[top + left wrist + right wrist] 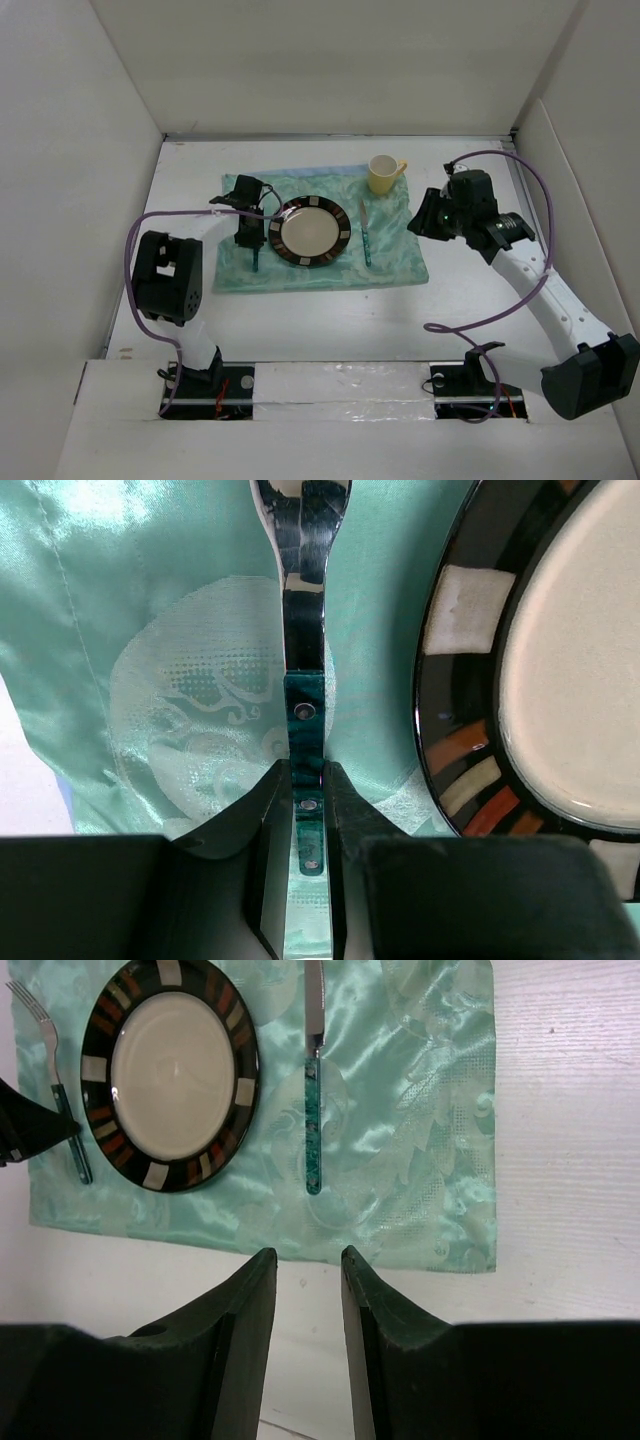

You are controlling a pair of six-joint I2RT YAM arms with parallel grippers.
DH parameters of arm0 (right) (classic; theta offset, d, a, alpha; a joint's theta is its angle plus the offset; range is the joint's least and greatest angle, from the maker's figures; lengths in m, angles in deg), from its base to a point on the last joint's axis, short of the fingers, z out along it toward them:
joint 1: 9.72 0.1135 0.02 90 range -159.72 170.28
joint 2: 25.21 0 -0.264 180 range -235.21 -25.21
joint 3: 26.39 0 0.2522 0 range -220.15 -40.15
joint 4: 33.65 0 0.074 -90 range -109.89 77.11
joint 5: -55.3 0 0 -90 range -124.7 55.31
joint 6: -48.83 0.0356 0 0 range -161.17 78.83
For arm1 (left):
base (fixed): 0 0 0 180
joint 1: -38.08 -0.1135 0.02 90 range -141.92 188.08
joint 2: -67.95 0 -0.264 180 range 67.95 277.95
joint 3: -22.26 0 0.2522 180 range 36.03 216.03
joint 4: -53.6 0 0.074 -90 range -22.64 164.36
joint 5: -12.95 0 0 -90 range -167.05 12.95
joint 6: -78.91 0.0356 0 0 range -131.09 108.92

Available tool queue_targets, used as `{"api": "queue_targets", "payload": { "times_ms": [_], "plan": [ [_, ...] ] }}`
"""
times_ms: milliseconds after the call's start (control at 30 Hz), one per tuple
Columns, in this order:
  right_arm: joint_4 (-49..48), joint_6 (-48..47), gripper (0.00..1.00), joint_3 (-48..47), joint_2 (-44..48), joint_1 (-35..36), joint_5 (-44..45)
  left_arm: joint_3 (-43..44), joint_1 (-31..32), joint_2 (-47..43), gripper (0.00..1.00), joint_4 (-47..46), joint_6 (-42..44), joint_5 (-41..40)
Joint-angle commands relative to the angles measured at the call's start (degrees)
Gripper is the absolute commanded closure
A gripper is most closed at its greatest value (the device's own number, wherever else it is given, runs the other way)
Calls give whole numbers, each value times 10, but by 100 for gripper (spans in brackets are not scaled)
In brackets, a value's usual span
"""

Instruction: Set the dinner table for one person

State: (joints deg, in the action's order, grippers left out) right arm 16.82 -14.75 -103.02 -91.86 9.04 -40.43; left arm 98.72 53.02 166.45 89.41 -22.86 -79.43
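On the white dinner table [480, 290] a mint-green placemat [400, 250] carries a cream plate with a dark patterned rim [313, 232]. A teal-handled knife [366, 238] lies right of the plate. A yellow mug [384, 174] stands at the mat's far right corner. A teal-handled fork [303, 630] lies flat on the mat left of the plate. My left gripper [308, 775] is low over it, its jaws closed against the fork's handle. My right gripper [309, 1257] is open and empty, held above the bare table right of the mat [420, 1110].
White wall panels [90, 150] stand on the left, far and right sides. The purple cables [520, 175] loop over both arms. In the right wrist view the plate [170, 1060], the knife [314, 1090] and the fork [62, 1100] lie in a row.
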Motion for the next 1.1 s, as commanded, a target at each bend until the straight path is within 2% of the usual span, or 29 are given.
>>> {"api": "queue_targets", "payload": {
  "times_ms": [0, 133, 167, 200, 233, 267, 500, 667, 767, 967, 1033, 1067],
  "plan": [
    [-7, 0, 62, 4, 14, -3, 12, 5, 1, 6, 100, -3, 8, -6],
    [-10, -1, 61, 2, 13, -3, 14, 8, 1, 13, 100, 2, 4, -17],
    [-9, -2, 60, 1, 13, -3, 14, 9, 1, 12, 96, 2, 3, -17],
    [-9, -3, 60, -1, 12, -8, 14, 11, 1, 6, 86, 4, 3, -19],
    [-9, -4, 60, -2, 12, -8, 14, 13, 1, 4, 86, 5, 3, -19],
    [-9, -4, 60, -3, 11, -8, 14, 15, 1, 0, 77, 6, 2, -20],
    [1, -8, 55, -43, 4, -19, -15, 64, 1, -51, 43, 47, -18, -34],
    [24, -13, 35, -123, -12, -26, -60, 160, 1, -116, 37, 78, -46, -26],
    [36, -13, 30, -211, -16, -26, -67, 240, 1, -170, 36, 98, -73, 4],
    [-9, 17, 29, -297, 41, -38, -23, 323, -12, -270, 33, 93, -133, -3],
    [-36, 32, 29, -314, 68, -38, 33, 327, -12, -310, 27, 77, -161, -29],
    [-37, 35, 29, -325, 86, -38, 51, 322, -12, -353, 17, 57, -164, -53]
  ]
}}
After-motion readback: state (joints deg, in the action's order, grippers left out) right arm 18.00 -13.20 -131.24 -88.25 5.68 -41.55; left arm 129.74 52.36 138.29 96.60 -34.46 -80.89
